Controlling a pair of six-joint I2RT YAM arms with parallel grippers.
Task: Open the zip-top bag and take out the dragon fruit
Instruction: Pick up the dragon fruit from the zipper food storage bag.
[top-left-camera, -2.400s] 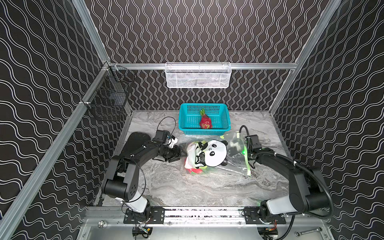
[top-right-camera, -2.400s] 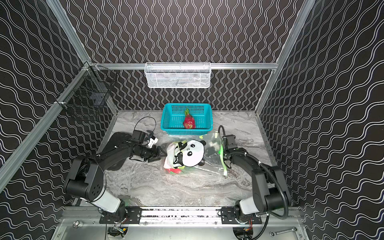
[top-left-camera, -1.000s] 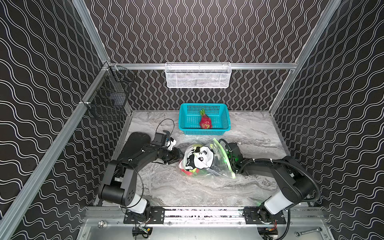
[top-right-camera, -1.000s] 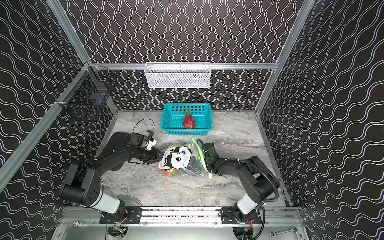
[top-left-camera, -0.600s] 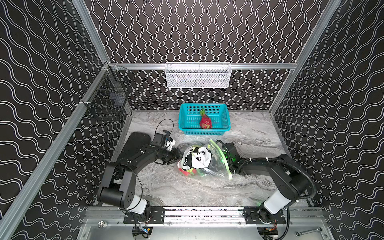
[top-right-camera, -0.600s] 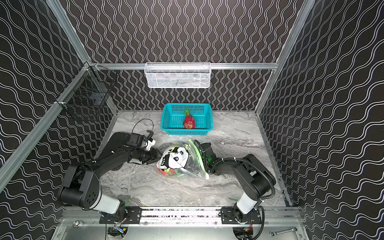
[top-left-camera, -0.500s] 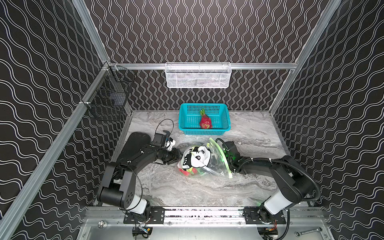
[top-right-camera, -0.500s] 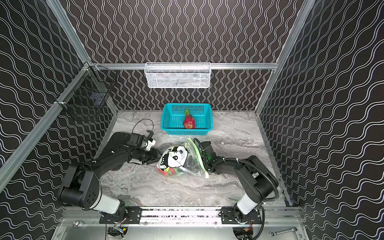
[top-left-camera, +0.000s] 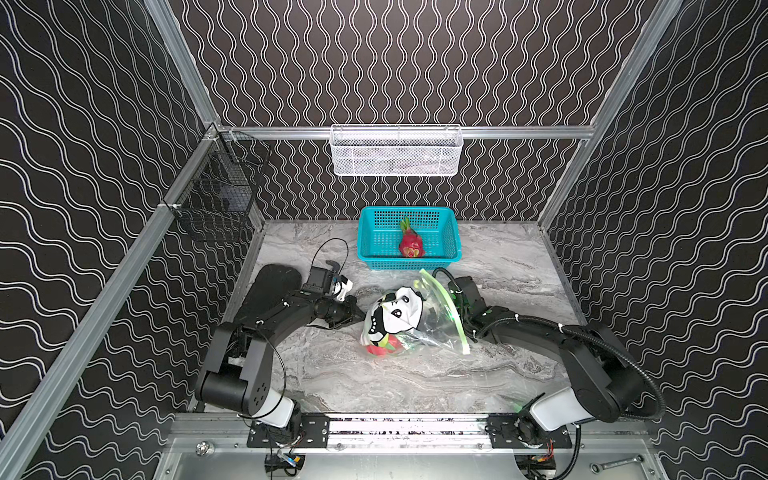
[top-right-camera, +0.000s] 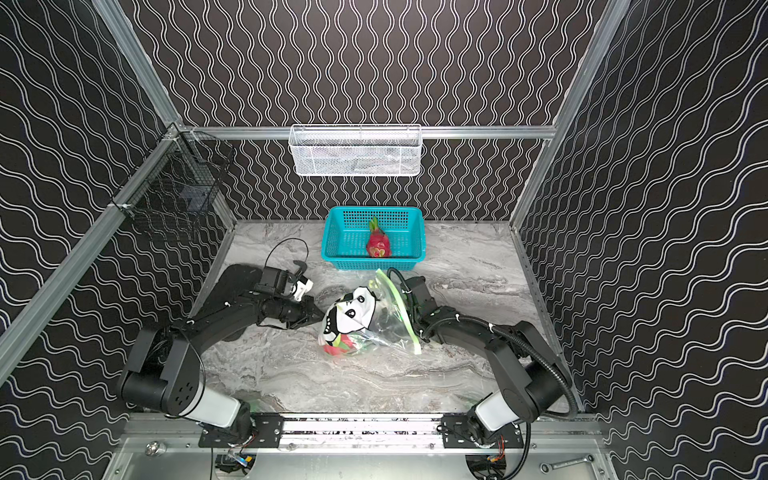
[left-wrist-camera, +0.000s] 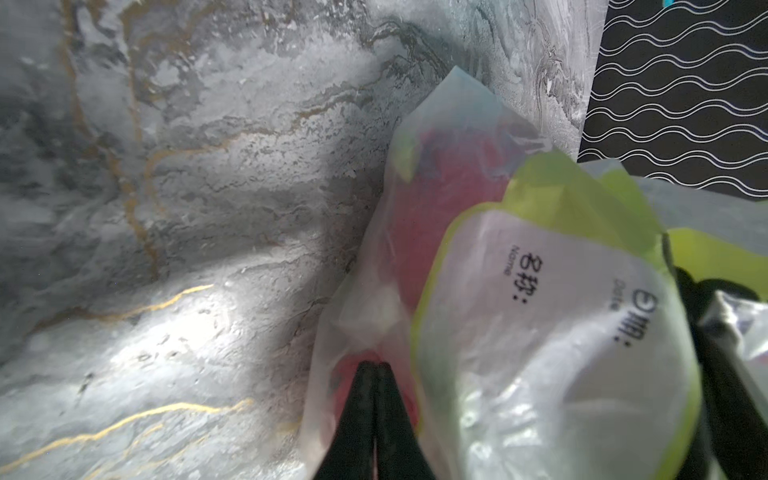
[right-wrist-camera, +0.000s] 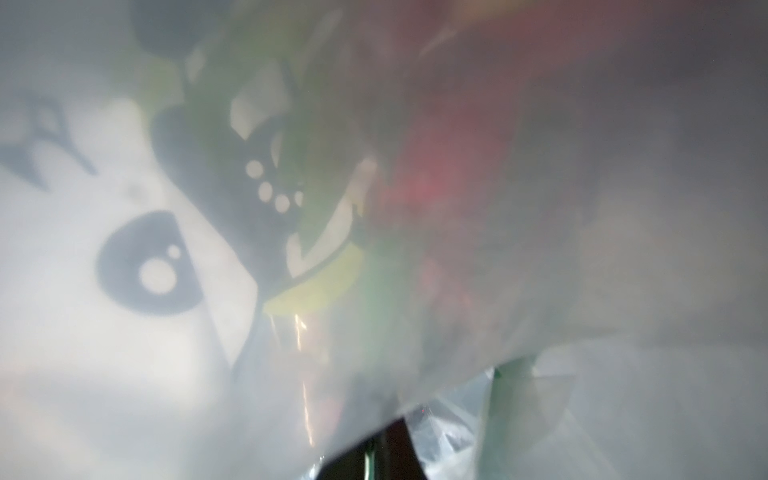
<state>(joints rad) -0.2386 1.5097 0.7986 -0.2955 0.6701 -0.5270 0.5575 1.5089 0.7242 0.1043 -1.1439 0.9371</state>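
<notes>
The grey marbled worktop carries everything. The left arm and right arm both lie low over it and reach inward to the middle, where they meet the bag from opposite sides.

The bag sits crumpled between them, near the middle of the worktop and in front of the basket. Its panda print faces up. Its green zip strip curves along the side next to the right arm, and in both top views the mouth there looks parted. The teal basket stands behind the bag, close to the back wall and apart from it.

One fruit lies inside the basket, green tuft toward the wall. More fruit shows as a red mass through the film at the bag's low front end, resting on the worktop.

The left fingers are pressed fully together, their tips against the bag's wall with red behind the film. Whether a fold of film is caught between them cannot be told. The right fingers are also closed. Film drapes over their tips in the blurred wrist view, so whether they hold anything cannot be told
</notes>
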